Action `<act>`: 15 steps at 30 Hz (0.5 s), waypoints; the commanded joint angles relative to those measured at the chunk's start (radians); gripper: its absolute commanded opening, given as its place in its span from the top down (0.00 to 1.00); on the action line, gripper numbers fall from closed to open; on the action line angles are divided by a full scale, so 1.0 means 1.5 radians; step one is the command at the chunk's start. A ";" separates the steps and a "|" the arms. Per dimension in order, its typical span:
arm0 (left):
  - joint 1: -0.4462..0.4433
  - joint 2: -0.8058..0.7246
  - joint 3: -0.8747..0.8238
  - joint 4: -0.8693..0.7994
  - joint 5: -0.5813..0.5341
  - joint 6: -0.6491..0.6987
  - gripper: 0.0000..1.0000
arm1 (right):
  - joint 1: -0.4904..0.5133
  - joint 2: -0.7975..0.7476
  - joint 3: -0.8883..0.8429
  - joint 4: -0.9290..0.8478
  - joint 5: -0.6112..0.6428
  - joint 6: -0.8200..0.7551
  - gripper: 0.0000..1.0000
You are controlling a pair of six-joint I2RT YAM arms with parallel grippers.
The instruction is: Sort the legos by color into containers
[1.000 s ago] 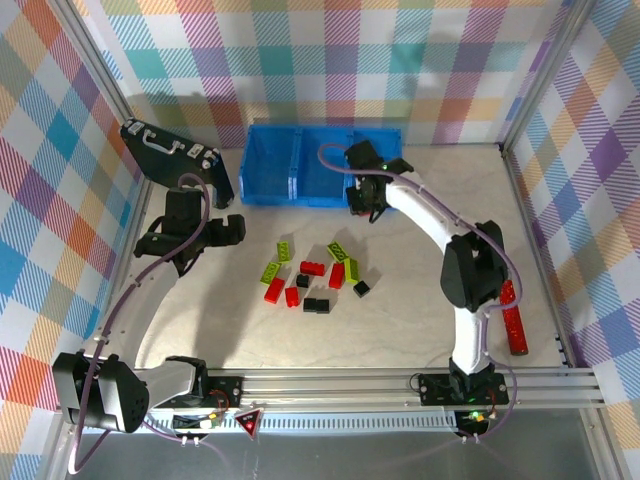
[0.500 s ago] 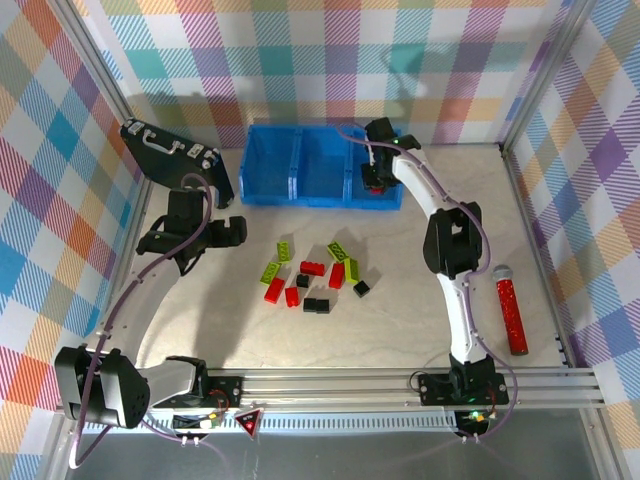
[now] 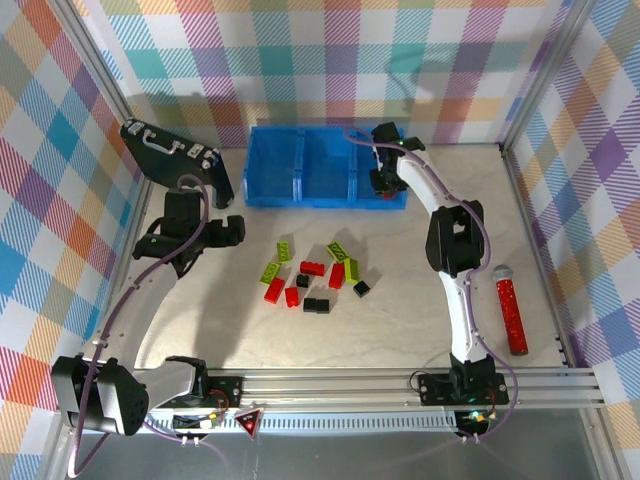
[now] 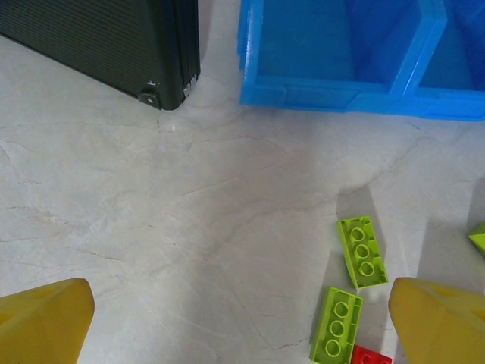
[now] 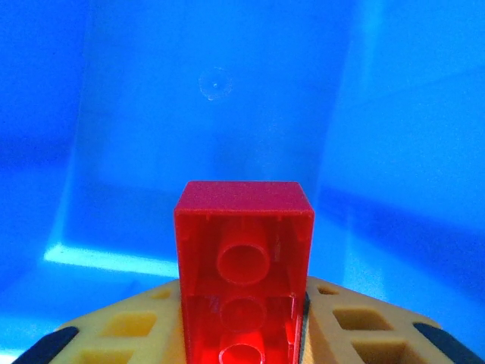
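Note:
My right gripper (image 3: 381, 183) hangs over the right-hand compartment of the blue bin (image 3: 300, 203), the containers. In the right wrist view it (image 5: 242, 322) is shut on a red lego (image 5: 244, 254), held hollow side up between the yellow fingers (image 5: 129, 326), with the blue compartment floor (image 5: 212, 114) beyond. The other legos (image 3: 315, 272), red, lime green and black, lie scattered mid-table. Left of them, my left gripper (image 3: 225, 230) hovers open and holds nothing. Its wrist view has two lime green legos (image 4: 362, 251) (image 4: 336, 324) and a red corner (image 4: 370, 356) by the right fingertip (image 4: 439, 322).
A black briefcase (image 3: 180, 155) lies at the back left, close to the bin's left end (image 4: 303, 95). A red glittery tube (image 3: 512, 310) lies near the right wall. Checked walls close in the table on three sides.
My right gripper has carried the red lego from just in front of the bin to over its right-hand compartment. The left arm has stayed still.

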 commanded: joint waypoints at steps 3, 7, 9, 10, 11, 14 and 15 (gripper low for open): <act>0.005 0.000 -0.004 -0.006 0.002 0.012 0.00 | -0.019 -0.002 0.013 -0.019 0.026 -0.010 0.61; 0.005 0.001 -0.003 -0.007 0.002 0.012 0.00 | -0.020 0.025 0.040 -0.019 -0.006 0.008 0.60; 0.004 0.001 -0.003 -0.006 0.001 0.012 0.00 | -0.020 0.036 0.054 -0.009 -0.037 0.028 0.59; 0.004 0.002 -0.003 -0.006 0.002 0.011 0.00 | -0.020 0.042 0.062 -0.002 -0.050 0.038 0.59; 0.005 0.002 -0.003 -0.006 0.002 0.011 0.00 | -0.020 0.049 0.070 0.003 -0.060 0.049 0.59; 0.005 0.003 -0.004 -0.006 0.001 0.011 0.00 | -0.021 0.066 0.091 0.017 -0.073 0.073 0.57; 0.005 0.004 -0.004 -0.006 0.000 0.011 0.00 | -0.020 0.071 0.099 0.017 -0.077 0.078 0.57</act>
